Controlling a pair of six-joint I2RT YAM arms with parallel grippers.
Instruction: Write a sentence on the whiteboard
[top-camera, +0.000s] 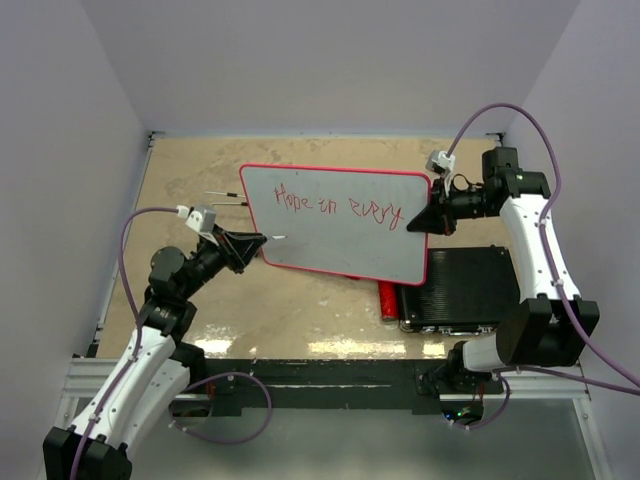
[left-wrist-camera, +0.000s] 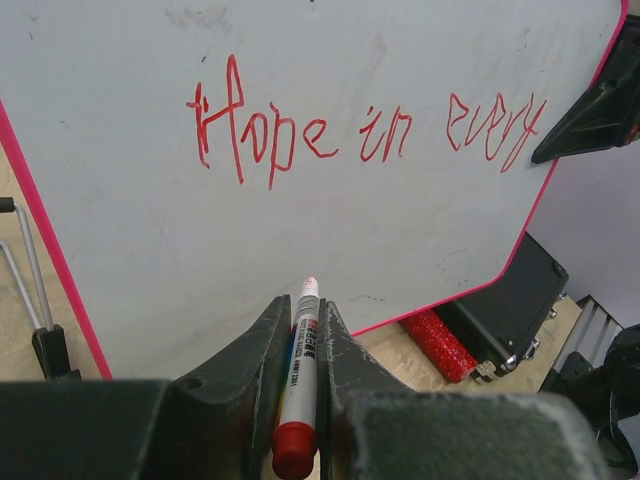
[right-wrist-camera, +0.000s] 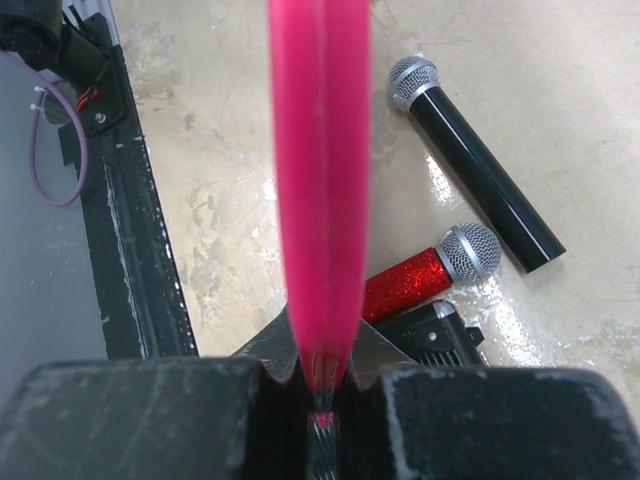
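Nearest the lens, the left gripper (left-wrist-camera: 305, 318) is seen clenched on a white-barrelled marker (left-wrist-camera: 298, 385) with a red end cap. The marker's tip is pointed at the lower left part of the whiteboard (top-camera: 335, 245); contact with the surface cannot be confirmed. The right gripper (right-wrist-camera: 322, 372) is clamped tight on the board's red frame at the right edge, and the board is held raised and tilted above the table (top-camera: 190, 185). One line of the sentence (left-wrist-camera: 365, 130), "Hope in every", is written in red across the upper part. Beneath the board, a red glitter microphone (right-wrist-camera: 405, 283) is laid just beside a black ribbed case (top-camera: 470, 288). Farther off, a black microphone (right-wrist-camera: 482, 185) is laid on the table.
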